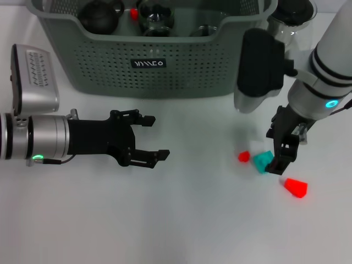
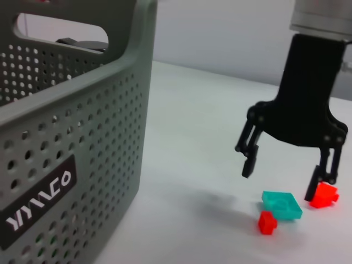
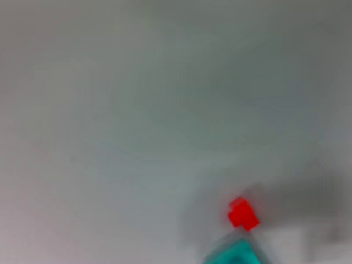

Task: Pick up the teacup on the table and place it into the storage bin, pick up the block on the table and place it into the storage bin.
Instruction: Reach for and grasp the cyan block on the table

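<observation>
The right gripper (image 1: 283,151) hangs low over the white table (image 1: 181,220) with its fingers spread wide and holding nothing. The teal block (image 1: 262,161) lies on the table directly under it, between the two fingers; the left wrist view shows the fingertips just above the surface and clear of this block. A small red block (image 1: 243,157) lies just beside the teal one, outside the gripper's span on the side toward the left arm. A larger red block (image 1: 296,188) lies near the other fingertip, on the robot's side of the gripper; whether it touches that fingertip cannot be determined.

The storage bin (image 1: 165,77) stands well beyond the right gripper, on its left. Dark teapots (image 1: 100,15) and glassware are visible inside it. A teacup cannot be identified with certainty.

The left gripper (image 1: 144,138) is positioned well to the left of the right gripper, in front of the bin, level above the table, fingers apart and empty.
</observation>
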Controlling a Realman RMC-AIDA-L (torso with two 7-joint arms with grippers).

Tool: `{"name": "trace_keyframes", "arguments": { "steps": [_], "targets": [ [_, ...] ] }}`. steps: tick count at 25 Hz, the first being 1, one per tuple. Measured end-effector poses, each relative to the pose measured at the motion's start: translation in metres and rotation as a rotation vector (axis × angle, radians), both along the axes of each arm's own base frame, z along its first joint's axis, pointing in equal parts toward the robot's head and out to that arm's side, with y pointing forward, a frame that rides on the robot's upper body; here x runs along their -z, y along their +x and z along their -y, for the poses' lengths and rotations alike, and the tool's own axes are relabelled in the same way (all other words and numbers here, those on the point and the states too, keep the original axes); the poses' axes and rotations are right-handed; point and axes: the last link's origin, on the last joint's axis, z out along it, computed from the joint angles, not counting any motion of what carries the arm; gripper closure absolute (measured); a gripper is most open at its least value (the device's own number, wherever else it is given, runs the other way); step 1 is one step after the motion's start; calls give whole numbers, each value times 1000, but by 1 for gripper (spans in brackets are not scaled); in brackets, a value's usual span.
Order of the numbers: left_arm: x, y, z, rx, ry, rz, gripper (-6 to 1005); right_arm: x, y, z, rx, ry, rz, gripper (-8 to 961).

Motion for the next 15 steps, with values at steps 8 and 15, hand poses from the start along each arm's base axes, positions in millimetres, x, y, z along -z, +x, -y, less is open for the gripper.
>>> {"name": "trace_keyframes", "arguments": {
  "steps": [8,15],
  "targets": [
    [0,-1,0,-10,6,-1,110,10,1,4,-46,-33,25,115],
    [-1,-2,-1,-20,8,-2,110,21,4,6,-76,-44,30,115]
  ]
}}
